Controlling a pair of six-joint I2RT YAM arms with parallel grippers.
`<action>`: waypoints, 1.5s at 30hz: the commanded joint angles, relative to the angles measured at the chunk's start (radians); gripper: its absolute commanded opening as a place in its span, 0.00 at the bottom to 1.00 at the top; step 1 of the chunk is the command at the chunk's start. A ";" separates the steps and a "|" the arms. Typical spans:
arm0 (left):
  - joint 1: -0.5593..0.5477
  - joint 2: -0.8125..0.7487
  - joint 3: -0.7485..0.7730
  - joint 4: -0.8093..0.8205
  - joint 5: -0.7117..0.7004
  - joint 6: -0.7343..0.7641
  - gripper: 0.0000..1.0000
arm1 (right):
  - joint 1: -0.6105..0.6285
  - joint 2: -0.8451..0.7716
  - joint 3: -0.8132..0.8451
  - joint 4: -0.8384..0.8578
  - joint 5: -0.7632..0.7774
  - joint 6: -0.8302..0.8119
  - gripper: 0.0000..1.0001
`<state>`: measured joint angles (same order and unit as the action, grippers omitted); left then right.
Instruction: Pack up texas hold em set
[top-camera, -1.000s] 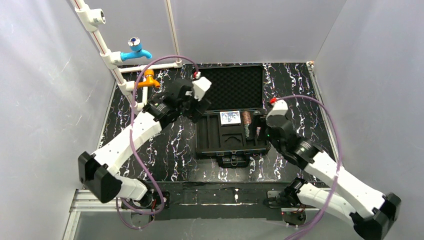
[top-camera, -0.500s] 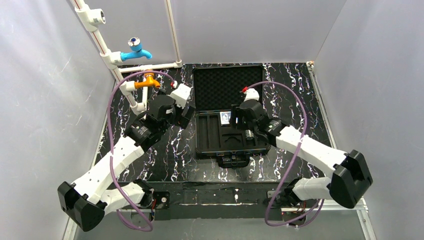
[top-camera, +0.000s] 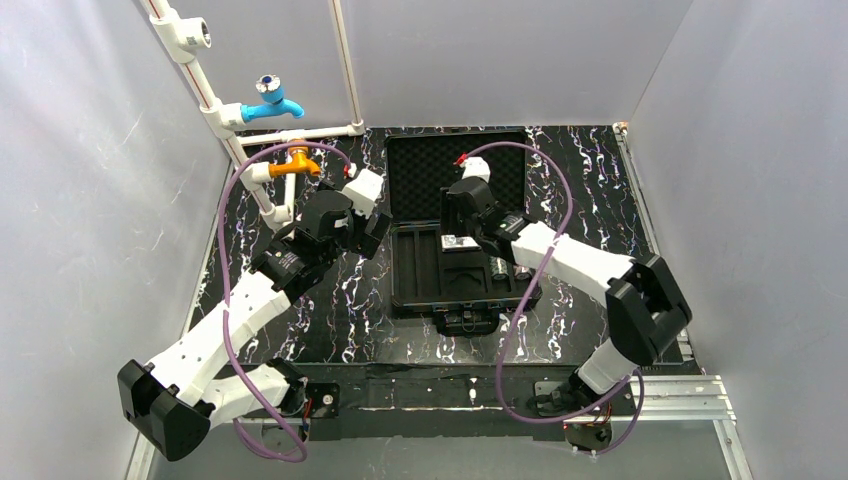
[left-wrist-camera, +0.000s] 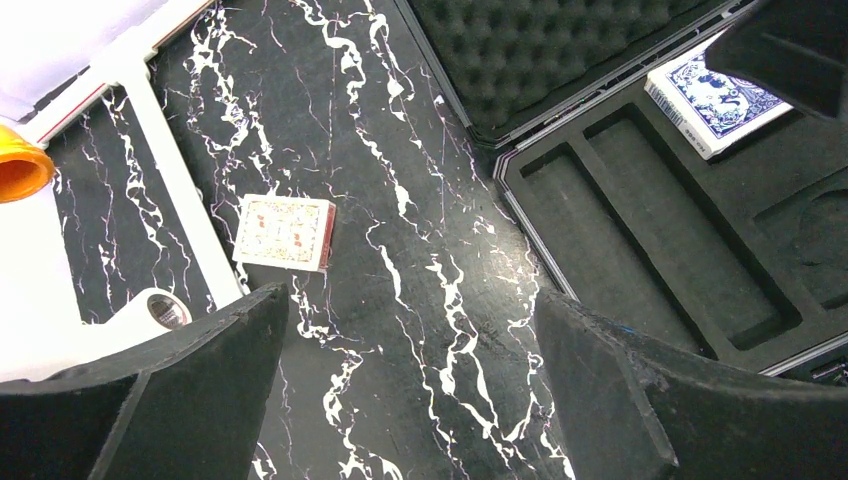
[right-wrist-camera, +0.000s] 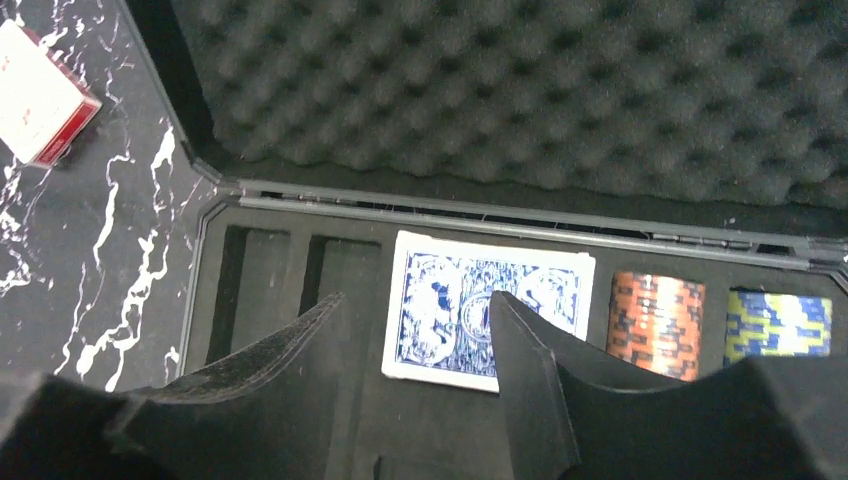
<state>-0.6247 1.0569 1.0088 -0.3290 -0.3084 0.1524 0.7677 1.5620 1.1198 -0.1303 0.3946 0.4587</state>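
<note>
The black case (top-camera: 402, 290) is laid open on the marbled table (top-camera: 330, 310). Its foam lid (top-camera: 420, 175) is folded back flat on the far side, and its slotted tray (left-wrist-camera: 640, 190) is on the near side, w/ the handle (top-camera: 466, 322) at the near edge.

A blue card deck (right-wrist-camera: 440, 300) is seated flat in a tray compartment along the hinge edge. Just beside it, in the same row, an orange chip roll (right-wrist-camera: 655, 322) is laid on its side. A blue-and-yellow chip roll (right-wrist-camera: 778, 325) is laid next to that.

A red card deck (left-wrist-camera: 285, 232) is seen lying flat on the table outside the case, well apart from the case's corner and just beside a white pipe (left-wrist-camera: 170, 180).

The L gripper (left-wrist-camera: 410, 310) is held over the table btwn the red deck and the case. Its jaws are spread wide and nothing is held.

The R gripper (right-wrist-camera: 418, 300) is held over the tray, above the blue deck, w/ the R arm reaching in across the case. Its jaws are seen partly apart, w/ a clear gap btwn them, and nothing is gripped. Whether the fingertips (right-wrist-camera: 510, 320) touch the deck can't be told.

An orange tap (top-camera: 295, 160) and a blue tap (top-camera: 272, 98) are mounted on the pipes at the far L of the table.
</note>
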 joint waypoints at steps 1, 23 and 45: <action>0.002 -0.013 -0.001 -0.002 -0.022 0.009 0.91 | -0.021 0.064 0.074 0.055 0.038 -0.029 0.60; 0.003 -0.027 -0.008 -0.004 -0.037 0.027 0.92 | -0.036 0.174 -0.089 0.034 0.051 0.001 0.63; 0.002 -0.033 -0.012 -0.004 -0.041 0.036 0.91 | -0.031 0.262 0.206 -0.022 -0.012 -0.064 0.66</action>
<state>-0.6247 1.0523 1.0058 -0.3294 -0.3294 0.1825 0.7380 1.7878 1.2697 -0.1558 0.3885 0.4114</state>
